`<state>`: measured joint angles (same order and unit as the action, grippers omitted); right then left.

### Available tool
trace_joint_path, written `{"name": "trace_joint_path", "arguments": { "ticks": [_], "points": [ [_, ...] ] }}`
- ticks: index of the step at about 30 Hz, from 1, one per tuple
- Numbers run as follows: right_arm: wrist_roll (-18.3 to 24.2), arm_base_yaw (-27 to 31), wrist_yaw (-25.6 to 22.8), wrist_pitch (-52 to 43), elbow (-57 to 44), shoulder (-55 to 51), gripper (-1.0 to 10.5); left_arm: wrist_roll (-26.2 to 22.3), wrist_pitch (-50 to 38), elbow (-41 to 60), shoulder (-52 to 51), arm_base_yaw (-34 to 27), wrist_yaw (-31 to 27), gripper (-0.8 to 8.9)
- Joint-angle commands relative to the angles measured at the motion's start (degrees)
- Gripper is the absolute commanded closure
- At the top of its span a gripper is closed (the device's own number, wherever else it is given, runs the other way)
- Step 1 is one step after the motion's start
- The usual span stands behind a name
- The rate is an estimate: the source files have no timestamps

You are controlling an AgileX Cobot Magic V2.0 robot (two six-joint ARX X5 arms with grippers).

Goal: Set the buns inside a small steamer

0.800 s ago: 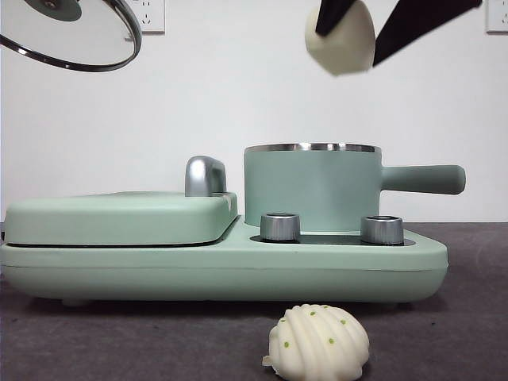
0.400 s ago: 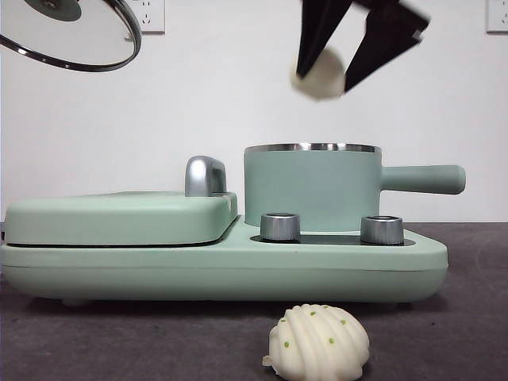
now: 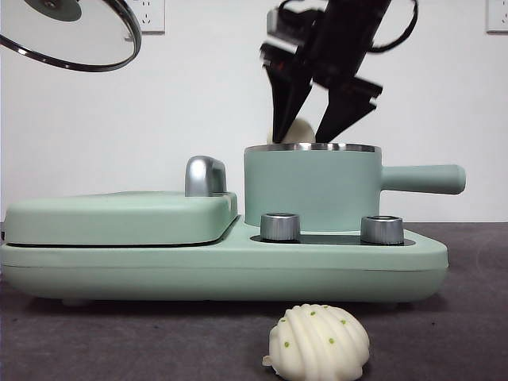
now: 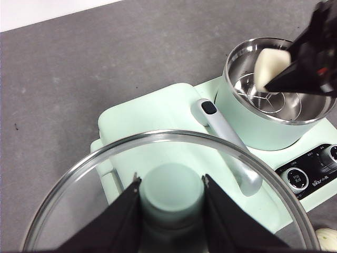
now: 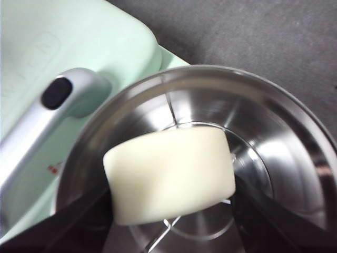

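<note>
Between the right gripper's (image 5: 171, 232) two black jaws sits the smooth off-white bun (image 5: 171, 182), pinched on opposite sides w/ the jaws spread about as wide as the block itself; it hangs just above the mouth of the small steamer (image 3: 312, 186), and the steel rack inside (image 4: 266, 99) shows directly beneath it. From the front view, only a pale sliver of that bun peeks out between the jaw tips right at the steel rim. Judging by its look, the bun is light and soft, prob. squashy, w/ a slightly tacky skin rather than a slippery one, so a gentle squeeze across its flat sides, as now, should do; too much force would dent it. Well away from that gripper, on the dark table in front of the appliance, lies the ridged shell bun (image 3: 318, 344) w/ green specks, untouched. It likely handles the same way: light, soft, easily marked along its ridges, so best taken across its broad rounded body, not at the thin lip at its edge. The left gripper (image 4: 171, 197) is closed on the green knob of the glass lid (image 4: 79, 174), holding the lid up high and off to the side of the pot, above the flat griddle lid (image 3: 119, 218). Its chrome handle (image 4: 226, 142) lies between the lid and the steamer, clear of both grippers.
</note>
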<state>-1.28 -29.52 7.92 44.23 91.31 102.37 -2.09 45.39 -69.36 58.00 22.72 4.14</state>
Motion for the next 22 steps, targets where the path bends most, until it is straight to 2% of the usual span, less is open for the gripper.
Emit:
{"name": "trace_joint_path", "arguments": {
  "ticks": [1, 14, 18, 22],
  "points": [
    [0.7, -0.3, 0.2, -1.4, 1.5, 2.7, 6.3, 0.0, -1.3, -0.9, 0.0, 0.1, -0.2, 8.03],
    [0.7, 0.1, -1.0, -5.1, 1.5, 7.2, 6.2, 0.2, -1.3, -0.9, 0.0, 0.1, -0.2, 8.03],
    [0.7, 0.1, -0.9, -5.2, 1.5, 7.7, 5.5, 0.2, -1.3, -0.9, 0.0, 0.1, -0.2, 8.03],
    [0.5, 0.1, -0.9, -4.9, 2.3, 6.9, 5.4, 0.2, -1.3, -0.9, 0.0, 0.1, -0.1, 8.03]
  ]
}}
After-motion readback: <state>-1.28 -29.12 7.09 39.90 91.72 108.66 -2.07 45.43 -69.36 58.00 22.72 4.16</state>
